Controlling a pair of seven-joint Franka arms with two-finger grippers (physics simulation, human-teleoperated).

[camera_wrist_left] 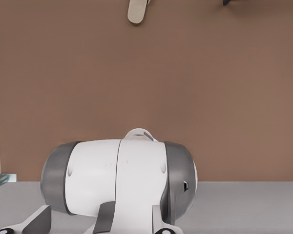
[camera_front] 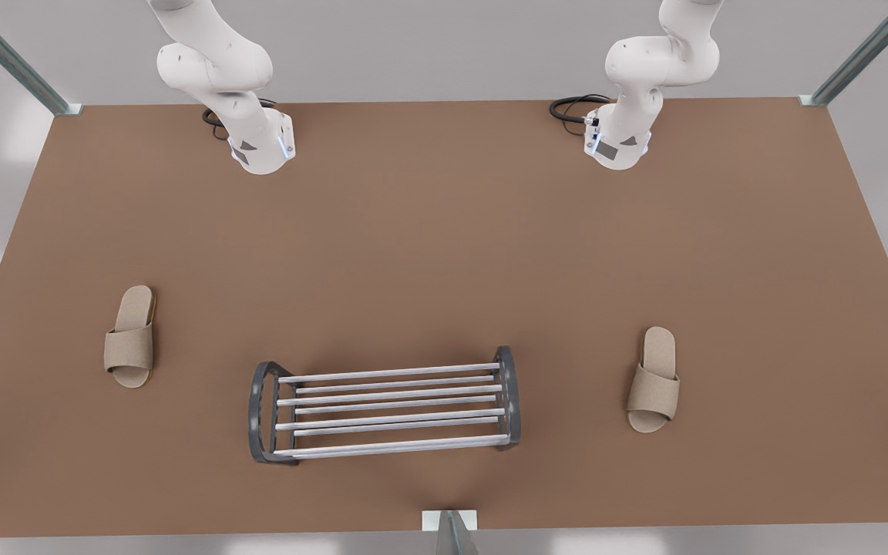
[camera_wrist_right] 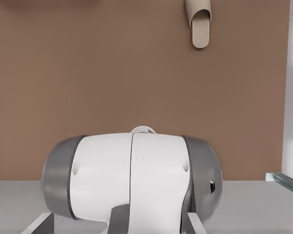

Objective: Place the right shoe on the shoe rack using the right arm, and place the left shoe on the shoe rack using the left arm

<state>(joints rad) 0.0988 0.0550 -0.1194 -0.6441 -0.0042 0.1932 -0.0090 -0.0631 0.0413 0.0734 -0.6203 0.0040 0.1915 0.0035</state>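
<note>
right gripper high at counter back, state can't tell | right shoe ahead, outboard, long axis toward me | left gripper likewise, left shoe nearer it | shoe rack between shoes

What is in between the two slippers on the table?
The shoe rack sits between the slipper on the front view's left and the one on its right, touching neither. The front view shows this.
</note>
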